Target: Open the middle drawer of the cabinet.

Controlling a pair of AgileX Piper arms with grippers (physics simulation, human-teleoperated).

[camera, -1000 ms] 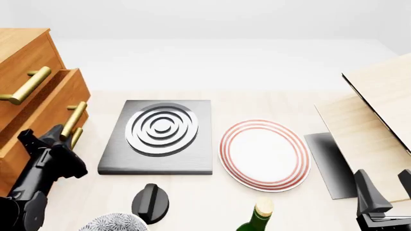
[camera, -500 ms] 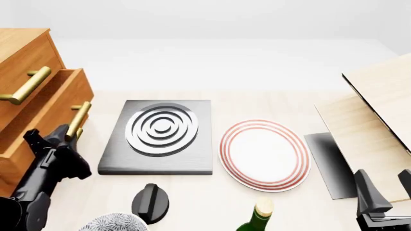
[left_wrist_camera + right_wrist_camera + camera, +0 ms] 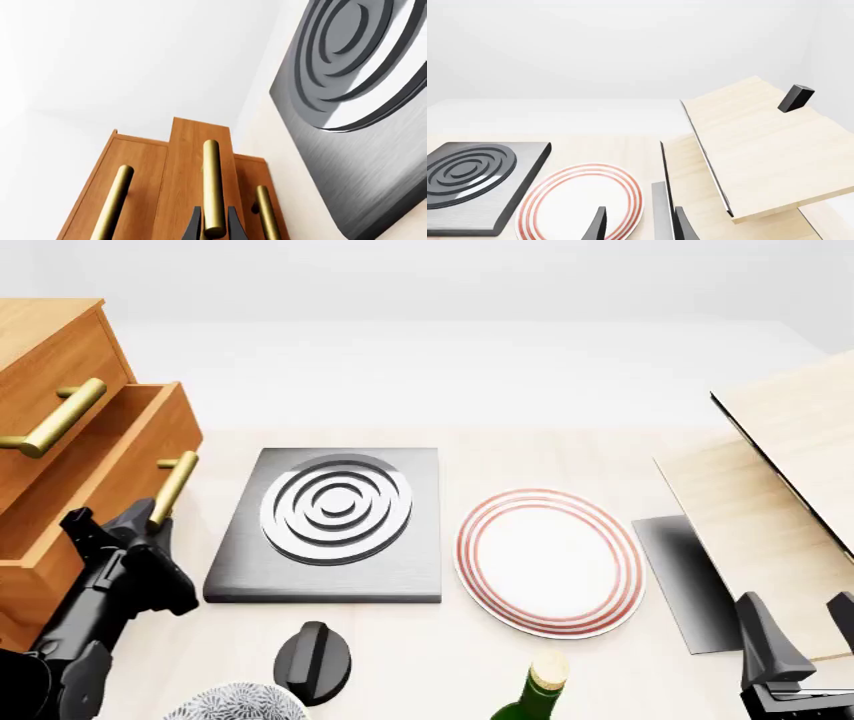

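Drawer at the centre of the cabinet (image 3: 54,350), the middle drawer (image 3: 100,455), juts out at the counter's (image 3: 441,640) left edge. The left end effector (image 3: 213,231) is clamped on its brass handle (image 3: 212,187). A ringed grey slab (image 3: 334,525) lies beside it, then a red-rimmed plate (image 3: 550,560). The right end effector (image 3: 635,225) stands parted, holding nothing.

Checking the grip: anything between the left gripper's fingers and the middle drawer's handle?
Nothing: in the left wrist view the left gripper closes directly on the middle drawer's brass handle.
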